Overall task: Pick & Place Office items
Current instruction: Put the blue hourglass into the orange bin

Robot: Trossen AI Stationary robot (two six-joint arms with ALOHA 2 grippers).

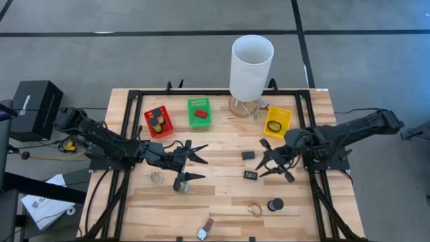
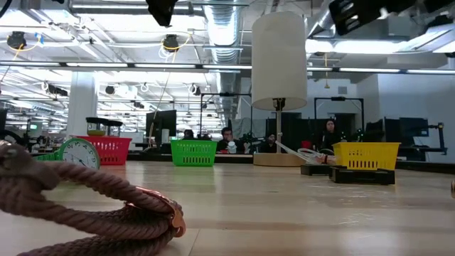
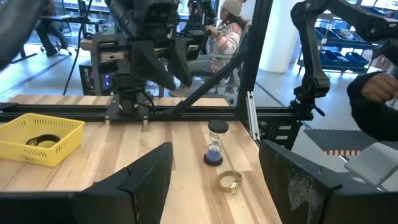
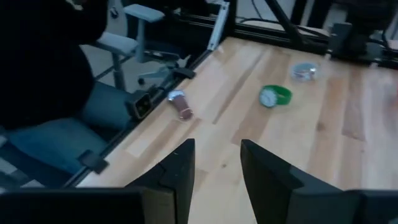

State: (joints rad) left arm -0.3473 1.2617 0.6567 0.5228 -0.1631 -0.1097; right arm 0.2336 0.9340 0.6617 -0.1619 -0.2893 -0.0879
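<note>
Loose on table: 7 items. Bins: 3. Grippers: 2.

Near edge: 1 watch, brown braided strap, lying flat; it fills the front of the low view.
Next back, right side: 1 gold ring and 1 black cyl, just beside each other, apart.
Mid table, left: 1 green band w/ white dial and 1 clear disc, near each other, not touching. Band sits by the near finger of the L gripper. Fingers spread wide, nothing between them, above the wood.
Mid table, right: 2 black blocks, one small, one further back. R gripper just beside both. Fingers apart w/ narrow gap, holding nothing.

Far row, L to R:
- red bin: gold cyls w/ dark tops, approx 3, exact count unclear.
- green bin: 1 red block.
- white tube, tall, upright on round base, between green and yellow bins.
- yellow bin: 1 black ring.

Beyond table: several people seated at desks, low view.
</note>
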